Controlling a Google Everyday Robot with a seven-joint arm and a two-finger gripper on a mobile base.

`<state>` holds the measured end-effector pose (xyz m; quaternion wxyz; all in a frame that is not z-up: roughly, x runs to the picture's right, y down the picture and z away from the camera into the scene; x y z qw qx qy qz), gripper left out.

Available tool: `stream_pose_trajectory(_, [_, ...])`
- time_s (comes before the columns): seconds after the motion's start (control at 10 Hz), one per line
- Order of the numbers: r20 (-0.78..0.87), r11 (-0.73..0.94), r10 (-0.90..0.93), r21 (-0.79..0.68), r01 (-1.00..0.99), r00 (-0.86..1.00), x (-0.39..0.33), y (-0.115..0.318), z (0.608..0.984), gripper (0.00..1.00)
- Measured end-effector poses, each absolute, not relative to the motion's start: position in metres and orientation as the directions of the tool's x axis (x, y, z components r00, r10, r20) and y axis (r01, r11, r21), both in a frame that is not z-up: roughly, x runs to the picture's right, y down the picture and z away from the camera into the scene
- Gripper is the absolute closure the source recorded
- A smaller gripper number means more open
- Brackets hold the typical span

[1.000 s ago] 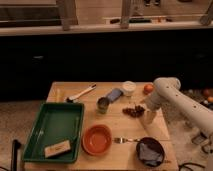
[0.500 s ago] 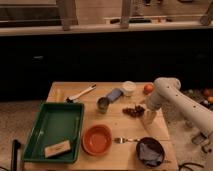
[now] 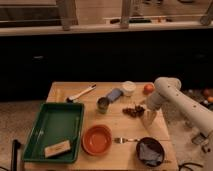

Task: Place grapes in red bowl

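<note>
Nothing on the wooden surface [image 3: 161, 134] has visibly shifted over the last second, and the arm [image 3: 169, 91] holds the same pose as before. The gripper [image 3: 148, 118] hangs low over the right side of the surface, its fingers apart and holding nothing, just to the right of the grapes [image 3: 133, 110]. The grapes lie on the bare wood where they were, between a metal can [image 3: 103, 104] and the gripper. The red bowl [image 3: 97, 139] sits nearer the front edge, well apart from the grapes, beside the green tray [image 3: 54, 130]. A fork [image 3: 126, 140] lies between the red bowl and the dark bowl [image 3: 150, 150]. An orange fruit [image 3: 148, 88] and a white cup [image 3: 129, 88] stay at the back.
</note>
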<state>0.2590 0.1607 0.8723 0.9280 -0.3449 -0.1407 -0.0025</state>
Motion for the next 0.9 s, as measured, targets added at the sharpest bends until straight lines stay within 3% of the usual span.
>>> stream_pose_trajectory(0.7, [0.319,0.77,0.05,-0.616,0.167,0.946,0.24,0.157,0.879,0.21])
stream_pose_trajectory(0.8, [0.324,0.77,0.047,-0.614,0.172,0.945,0.238,0.157,0.88,0.23])
stream_pose_trajectory(0.9, [0.33,0.768,0.041,-0.614,0.181,0.943,0.234,0.158,0.882,0.32])
